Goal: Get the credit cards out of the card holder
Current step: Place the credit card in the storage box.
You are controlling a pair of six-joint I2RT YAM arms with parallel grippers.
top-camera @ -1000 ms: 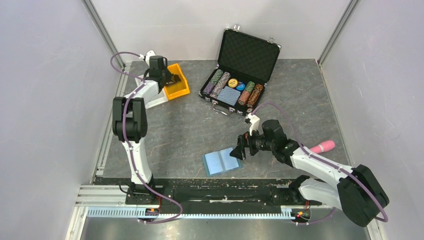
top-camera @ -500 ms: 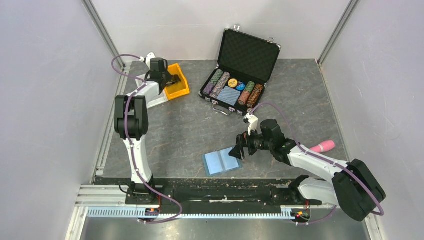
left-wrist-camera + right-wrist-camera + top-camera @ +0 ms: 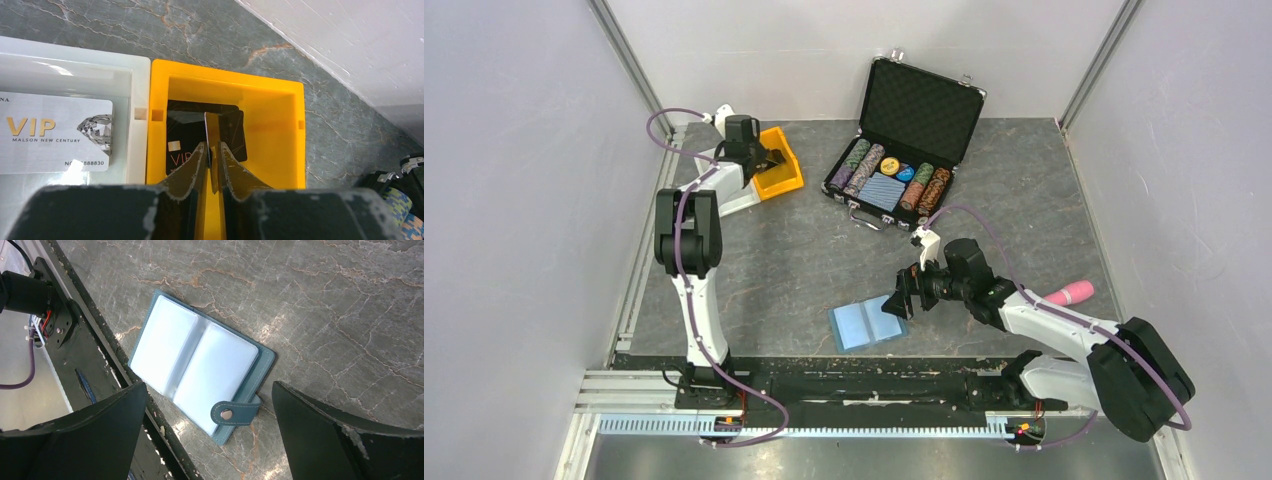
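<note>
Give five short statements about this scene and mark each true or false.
1. The card holder lies open on the table. True.
2. The right gripper is shut on the card holder. False: its jaws stand wide open, apart from it, holding nothing.
3. A black card lies in the yellow bin. True.
4. The poker chip case is closed. False: its lid stands up, chips showing.
5. The silver VIP card lies in the yellow bin. False: it lies in the white tray beside the bin.

Robot lab cell: white panel walls [image 3: 514, 200], aluminium frame rail [image 3: 824, 425], enclosed tabletop [image 3: 804, 250].
</note>
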